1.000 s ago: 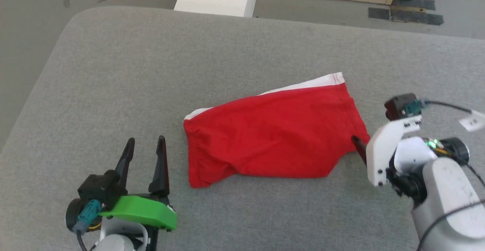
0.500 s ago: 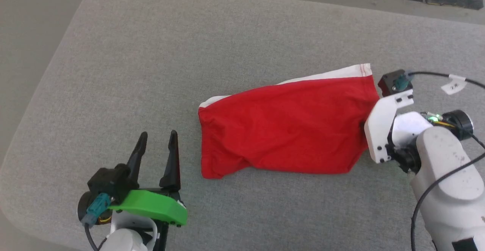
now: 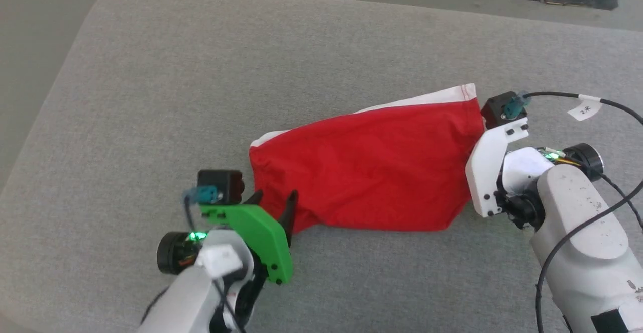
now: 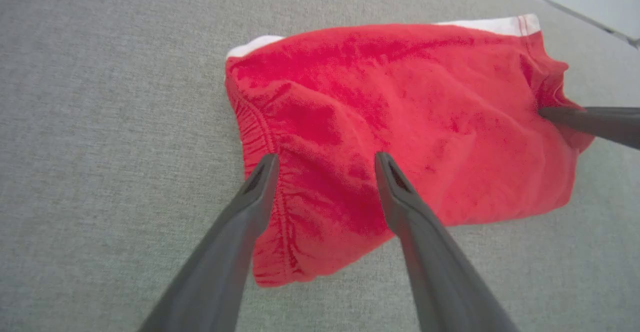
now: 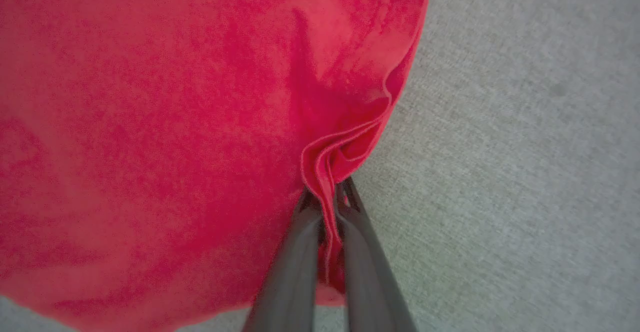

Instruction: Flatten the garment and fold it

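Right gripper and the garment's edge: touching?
Touching. In the right wrist view the right gripper is shut on a pinched fold of the garment, with red fabric squeezed between its jaws.

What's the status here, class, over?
Right gripper shut on edge of bright red fabric garment. Left gripper open over its other end. Rumpled on grey fabric table.
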{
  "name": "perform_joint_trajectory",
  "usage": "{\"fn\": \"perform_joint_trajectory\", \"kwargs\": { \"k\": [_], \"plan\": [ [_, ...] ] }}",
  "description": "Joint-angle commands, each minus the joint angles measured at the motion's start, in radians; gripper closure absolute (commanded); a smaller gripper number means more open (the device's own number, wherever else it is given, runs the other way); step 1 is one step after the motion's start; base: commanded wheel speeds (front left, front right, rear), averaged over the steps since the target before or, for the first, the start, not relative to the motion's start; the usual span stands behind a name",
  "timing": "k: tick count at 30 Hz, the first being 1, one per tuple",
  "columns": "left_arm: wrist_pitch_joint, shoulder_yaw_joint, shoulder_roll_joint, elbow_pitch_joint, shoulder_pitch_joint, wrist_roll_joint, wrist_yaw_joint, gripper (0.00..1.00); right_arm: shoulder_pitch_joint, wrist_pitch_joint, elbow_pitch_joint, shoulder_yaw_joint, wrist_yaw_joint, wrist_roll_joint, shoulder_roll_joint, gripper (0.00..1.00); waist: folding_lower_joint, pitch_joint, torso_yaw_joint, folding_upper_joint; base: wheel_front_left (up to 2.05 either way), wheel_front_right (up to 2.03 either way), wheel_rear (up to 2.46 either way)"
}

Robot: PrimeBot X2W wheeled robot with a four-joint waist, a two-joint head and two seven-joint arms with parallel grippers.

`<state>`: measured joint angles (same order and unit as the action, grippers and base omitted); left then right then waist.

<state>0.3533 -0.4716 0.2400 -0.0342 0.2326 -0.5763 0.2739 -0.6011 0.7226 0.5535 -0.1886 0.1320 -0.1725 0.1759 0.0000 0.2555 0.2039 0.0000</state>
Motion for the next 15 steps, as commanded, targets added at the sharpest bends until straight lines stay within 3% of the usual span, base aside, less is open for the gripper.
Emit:
{"fn": "perform_joint_trajectory", "kwargs": {
  "k": [1, 4, 8, 10, 11, 15],
  "plan": [
    [0.061, -0.007, 0.018, 0.028, 0.027, 0.013, 0.025, 0.0, -0.003, -0.001, 0.019, -0.007, -0.001, -0.005, 0.003, 1.0, 0.0, -0.003, -0.014, 0.0, 0.0, 0.0, 0.0],
    [0.172, -0.011, 0.039, 0.084, 0.033, 0.009, 0.067, 0.0, -0.011, -0.008, 0.024, -0.019, -0.001, -0.01, -0.006, 1.0, 0.0, 0.0, -0.035, 0.0, 0.0, 0.0, 0.0],
    [0.221, 0.001, 0.046, 0.138, 0.021, -0.016, 0.086, 0.0, -0.012, -0.02, 0.029, -0.03, -0.001, -0.021, -0.011, 1.0, 0.0, 0.007, -0.054, 0.0, 0.0, 0.0, 0.0],
    [0.24, -0.002, 0.041, 0.16, 0.012, -0.041, 0.07, 0.81, -0.01, -0.025, 0.03, -0.034, -0.001, -0.028, -0.013, 1.0, 0.0, 0.008, -0.062, 0.0, 0.0, 0.0, 0.0],
    [0.245, -0.001, 0.032, 0.163, 0.007, -0.061, 0.057, 1.0, -0.008, -0.028, 0.03, -0.036, -0.001, -0.032, -0.013, 1.0, 0.0, 0.007, -0.065, 0.0, 0.0, 0.0, 0.0],
    [0.244, 0.014, 0.015, 0.173, -0.003, -0.118, 0.017, 1.0, -0.005, -0.044, 0.021, -0.037, -0.001, -0.053, -0.01, 1.0, 0.0, -0.001, -0.076, 0.0, 0.0, 0.0, 0.0]
  ]
}}
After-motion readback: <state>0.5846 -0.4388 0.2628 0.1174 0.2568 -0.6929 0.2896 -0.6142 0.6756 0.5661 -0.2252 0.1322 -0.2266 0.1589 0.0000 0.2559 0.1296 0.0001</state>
